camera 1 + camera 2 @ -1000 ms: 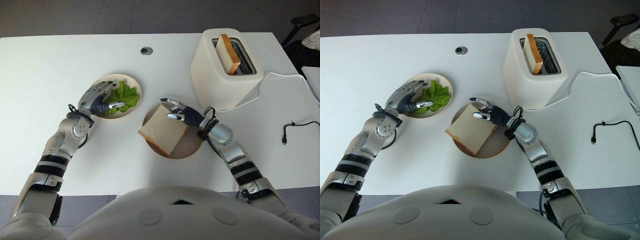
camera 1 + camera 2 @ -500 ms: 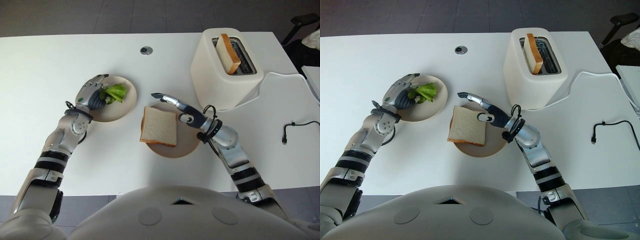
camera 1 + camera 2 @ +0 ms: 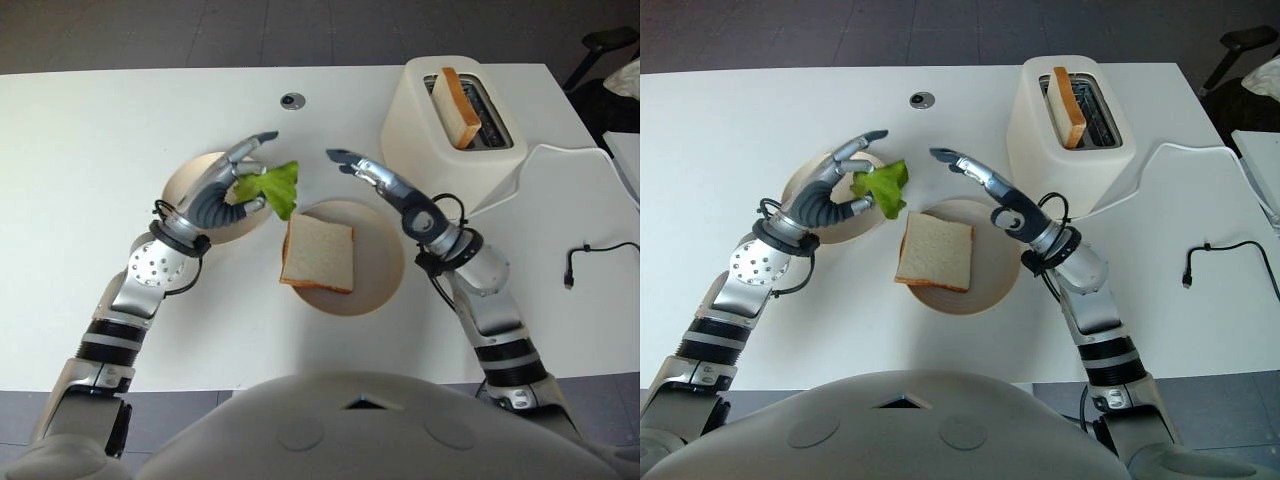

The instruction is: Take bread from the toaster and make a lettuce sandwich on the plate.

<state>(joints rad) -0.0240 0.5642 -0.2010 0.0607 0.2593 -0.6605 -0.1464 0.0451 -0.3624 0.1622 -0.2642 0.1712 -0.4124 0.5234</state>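
Left hand (image 3: 215, 195) is raised over the small dish (image 3: 188, 172), left of the tabletop's (image 3: 100, 130) middle. Its fingers are pinched on a lettuce leaf (image 3: 272, 187), the rest of the hand loosely spread. The leaf hangs clear of the dish, over the gap toward the plate (image 3: 380, 265), just beside the far left corner of the bread slice (image 3: 318, 253).

The bread slice lies flat on the left half of the plate, which sits mid-table toward the near edge.

Right hand (image 3: 385, 185) has its fingers stretched out and grips nothing. It is poised above the plate's far rim, between plate and toaster (image 3: 440, 160).

The toaster stands at the far right corner, with a second slice (image 3: 461, 108) upright in its slot. A cable (image 3: 600, 252) lies by the right edge.

Step in hand, as I judge it, is laying the lettuce on the bread.
- Carry the leaf on until it is over the slice's middle, not its corner.
- Lower it until the leaf touches bread before the fingers part, so it lies flat rather than drops and curls.
- Lift straight up after release, since a sideways pull could drag the leaf or slice.
- Keep the right hand off the leaf's path.
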